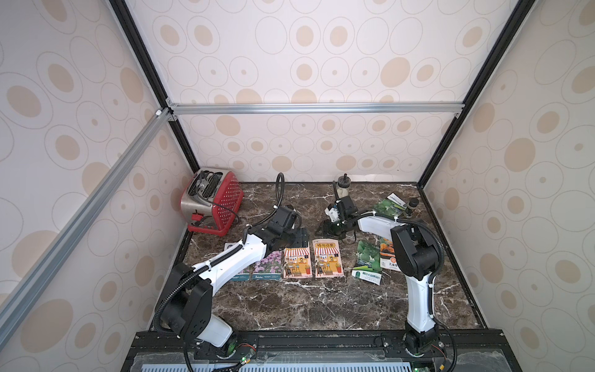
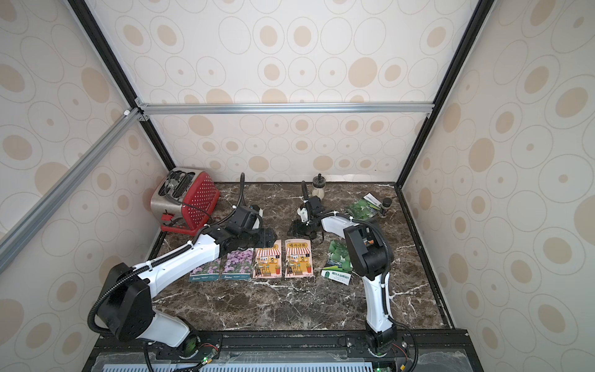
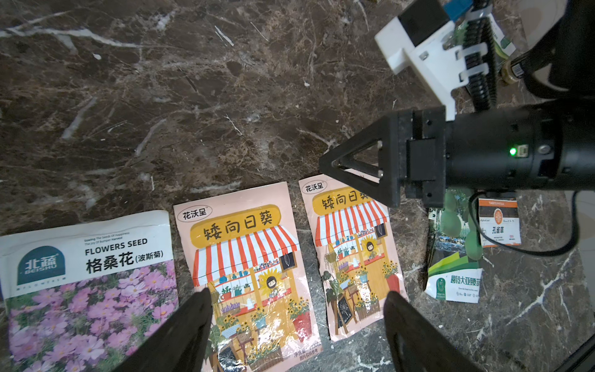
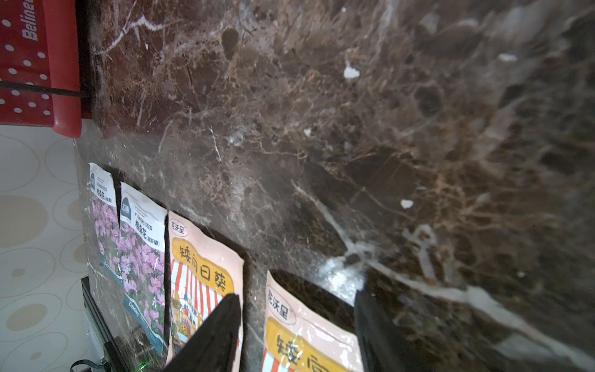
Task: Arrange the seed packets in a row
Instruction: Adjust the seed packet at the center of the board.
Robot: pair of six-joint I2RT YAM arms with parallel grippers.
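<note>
seed packets (image 1: pixel 327 259) lie flat below both pairs of parted jaws.

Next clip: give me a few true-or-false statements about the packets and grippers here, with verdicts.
1. The two shopfront packets lie side by side, face up. True.
2. The left gripper grips a packet. False: its jaws stand open and hold nothing.
3. A green packet lies at the back, beside a small jar. True.
4. The toaster is blue. False: it is red.
</note>
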